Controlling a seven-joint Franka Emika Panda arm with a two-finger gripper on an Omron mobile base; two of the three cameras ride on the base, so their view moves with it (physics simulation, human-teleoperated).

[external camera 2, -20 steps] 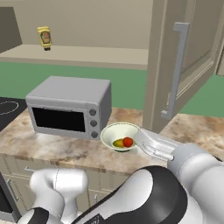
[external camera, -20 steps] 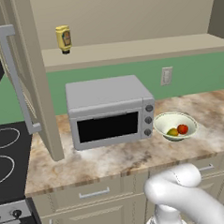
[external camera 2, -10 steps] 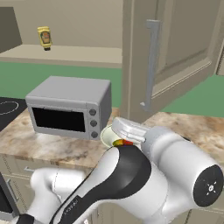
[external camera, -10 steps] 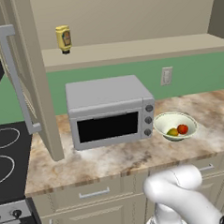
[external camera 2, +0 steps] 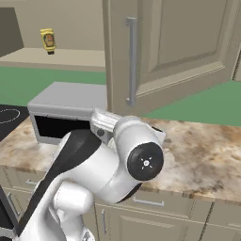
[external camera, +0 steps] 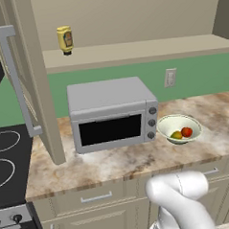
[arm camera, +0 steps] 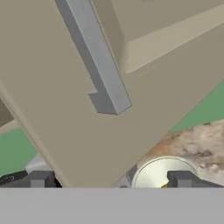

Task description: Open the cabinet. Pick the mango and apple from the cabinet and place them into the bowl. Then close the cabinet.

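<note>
Mango [external camera: 175, 134] and apple [external camera: 186, 131] already in the bowl [external camera: 165, 123] on the desk [external camera: 119, 164], cabinet [external camera 2: 188, 52] door swung wide, stiff and hinged, best pushed shut near its silver handle [arm camera: 94, 57], gripper [arm camera: 111, 179] spread wide, empty.

Marbled brown countertop [external camera: 114, 164] carrying 2 items: a grey microwave [external camera: 111, 114] and, just beside it at 3 o'clock, the pale bowl [external camera: 178, 128]. Beige cabinet shelf [external camera: 141, 50] above, at 12 o'clock, bearing 1 yellow squeeze bottle [external camera: 65, 40] upside down toward its 9 o'clock end.
</note>
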